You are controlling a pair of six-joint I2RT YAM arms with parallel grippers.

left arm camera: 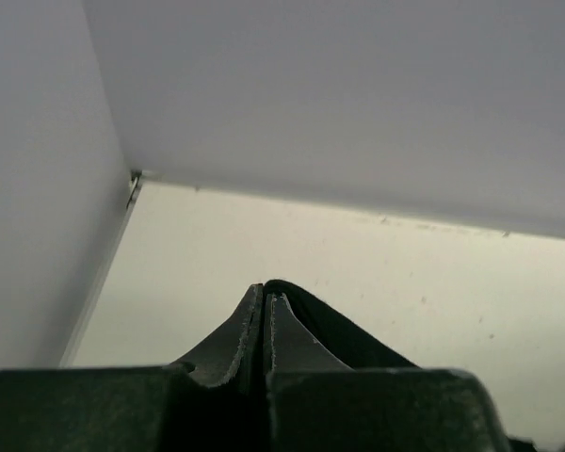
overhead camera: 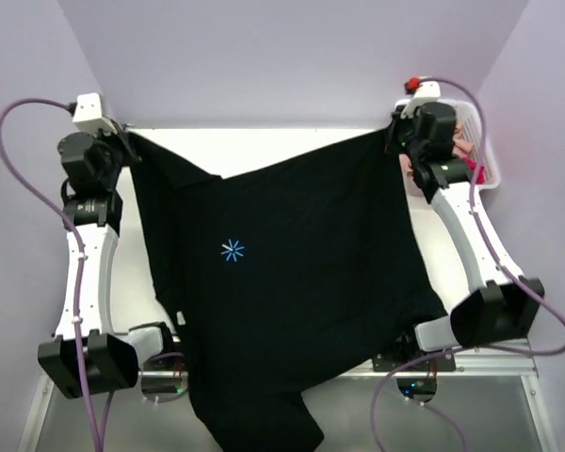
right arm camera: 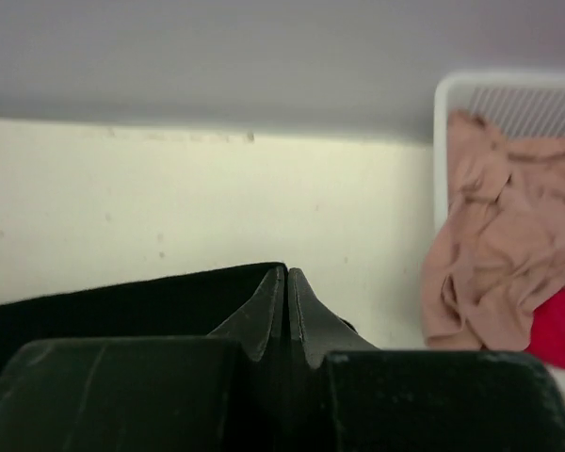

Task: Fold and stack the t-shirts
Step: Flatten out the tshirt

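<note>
Black t-shirt (overhead camera: 282, 282) spread over table (overhead camera: 264, 149); left gripper (overhead camera: 129, 141), right gripper (overhead camera: 393, 137) each clamped on it at table's far corners.

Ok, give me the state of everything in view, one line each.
black t-shirt: unfolded, spread out, pinched at two far corners, near end swinging in the air past the table's near edge.
pink t-shirt: crumpled, unfolded, in the basket.
red t-shirt: bunched beside the pink one, only partly in view.
basket: holds both shirts.
left gripper: shut on the black t-shirt.
right gripper: shut on the black t-shirt.
</note>
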